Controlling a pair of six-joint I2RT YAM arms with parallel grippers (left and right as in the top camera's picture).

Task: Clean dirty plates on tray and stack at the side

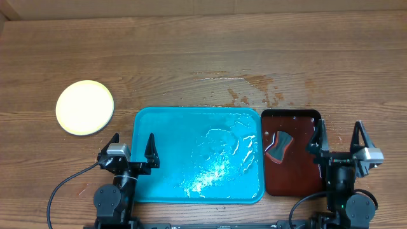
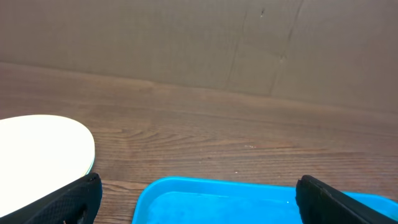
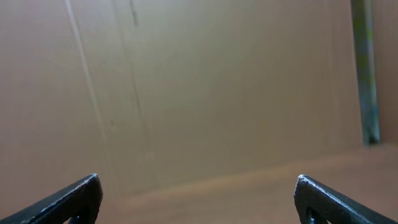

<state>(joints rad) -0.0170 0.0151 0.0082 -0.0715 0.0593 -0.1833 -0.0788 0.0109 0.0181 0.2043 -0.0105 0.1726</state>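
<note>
A pale yellow-green plate stack lies on the table at the far left, outside the tray; only the top plate shows, with no smears visible. It also shows at the left edge of the left wrist view. The turquoise tray sits in the middle, wet and holding no plates; its far rim shows in the left wrist view. My left gripper is open and empty at the tray's left edge. My right gripper is open and empty at the right of the dark red tray.
A dark red-brown tray lies right of the turquoise tray and holds a dark scraper-like tool. Water is smeared on the table behind the trays. A cardboard wall stands at the back.
</note>
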